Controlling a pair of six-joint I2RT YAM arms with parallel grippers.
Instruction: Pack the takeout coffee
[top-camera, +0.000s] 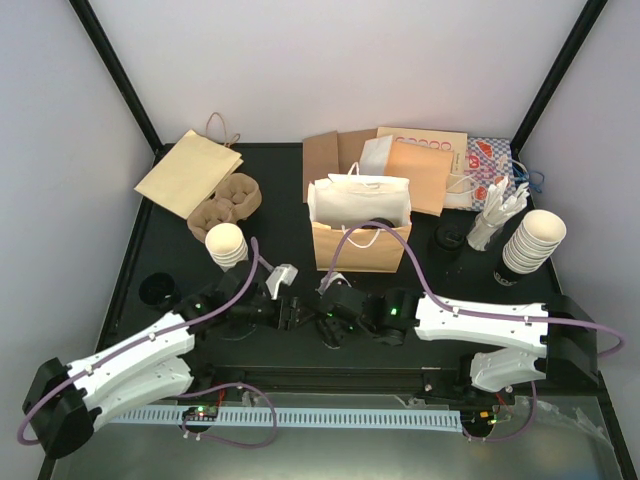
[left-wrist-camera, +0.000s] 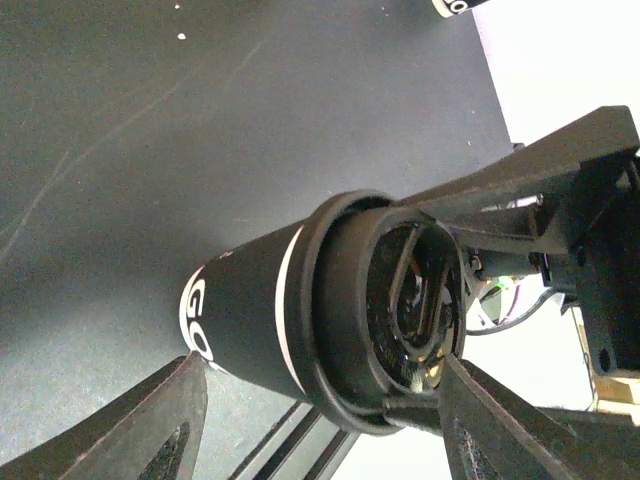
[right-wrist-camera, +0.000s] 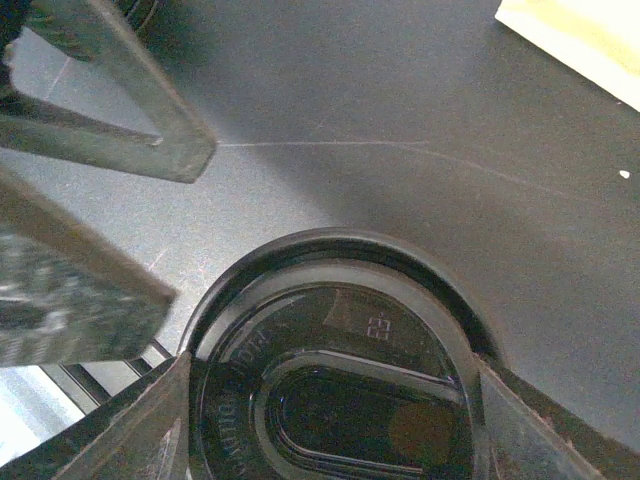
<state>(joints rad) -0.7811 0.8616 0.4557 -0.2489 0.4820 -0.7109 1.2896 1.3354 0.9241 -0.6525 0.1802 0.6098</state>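
Note:
A takeout coffee cup (left-wrist-camera: 245, 320) with a dark body, white lettering and a round black sip lid (right-wrist-camera: 340, 330) stands on the black table between the two arms. My right gripper (right-wrist-camera: 335, 365) is shut on the lid rim, one finger on each side. In the top view it (top-camera: 332, 316) reaches in from the right. My left gripper (left-wrist-camera: 322, 385) is beside the same cup with its jaws open, and its left finger (left-wrist-camera: 165, 425) stands apart from the cup wall. From above, the left gripper (top-camera: 290, 312) faces the right one at table centre.
A brown paper bag (top-camera: 360, 250) with a white bag inside stands just behind the grippers. A pulp carrier tray (top-camera: 225, 200) and a stack of cream cups (top-camera: 227, 245) are at back left. Another cup stack (top-camera: 530, 240) is at right. Flat paper bags (top-camera: 190, 172) lie at the back.

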